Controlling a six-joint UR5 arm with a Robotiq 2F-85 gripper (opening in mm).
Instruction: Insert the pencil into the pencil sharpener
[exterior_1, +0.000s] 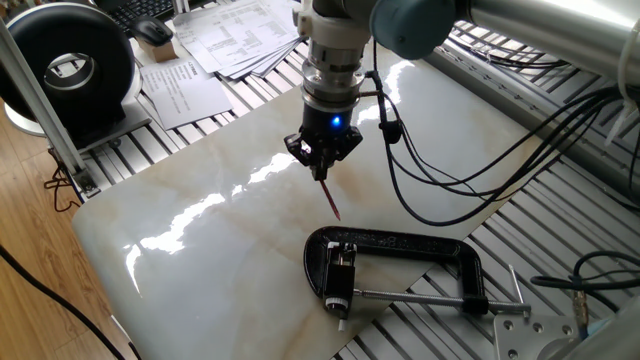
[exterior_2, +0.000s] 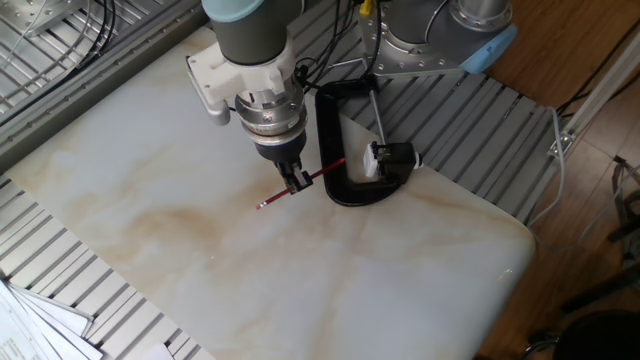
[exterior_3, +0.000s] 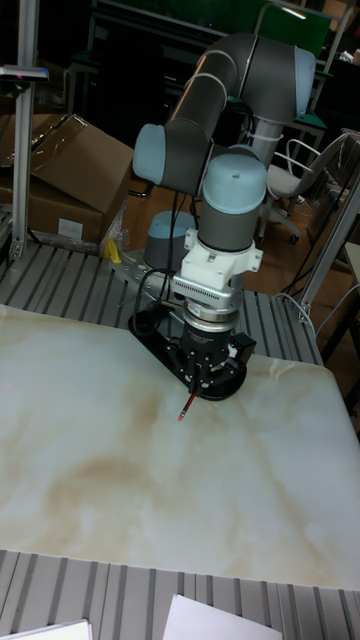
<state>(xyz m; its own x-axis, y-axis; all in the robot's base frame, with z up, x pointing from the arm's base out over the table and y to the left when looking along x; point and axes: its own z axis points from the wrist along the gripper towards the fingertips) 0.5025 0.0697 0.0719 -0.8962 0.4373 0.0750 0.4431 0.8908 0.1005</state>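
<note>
My gripper (exterior_1: 322, 170) (exterior_2: 297, 181) (exterior_3: 201, 384) is shut on the thin dark red pencil (exterior_1: 331, 198) (exterior_2: 272, 198) (exterior_3: 186, 406), which sticks out of both sides of the fingers and slants over the marble slab (exterior_1: 200, 260). The pencil sharpener (exterior_1: 340, 276) (exterior_2: 387, 158), a small black block with a whitish end, is held in the jaws of a black C-clamp (exterior_1: 410, 245) (exterior_2: 331, 150). The pencil's end stops a short way from the clamp's bar, apart from the sharpener.
The clamp's steel screw rod (exterior_1: 420, 297) runs off the slab toward the robot's base plate. Black cables (exterior_1: 450, 170) hang from the arm on the right. Papers (exterior_1: 200, 60) and a black round device (exterior_1: 75, 65) lie beyond the slab's far left edge. Slatted aluminium rails (exterior_2: 470, 120) surround the slab.
</note>
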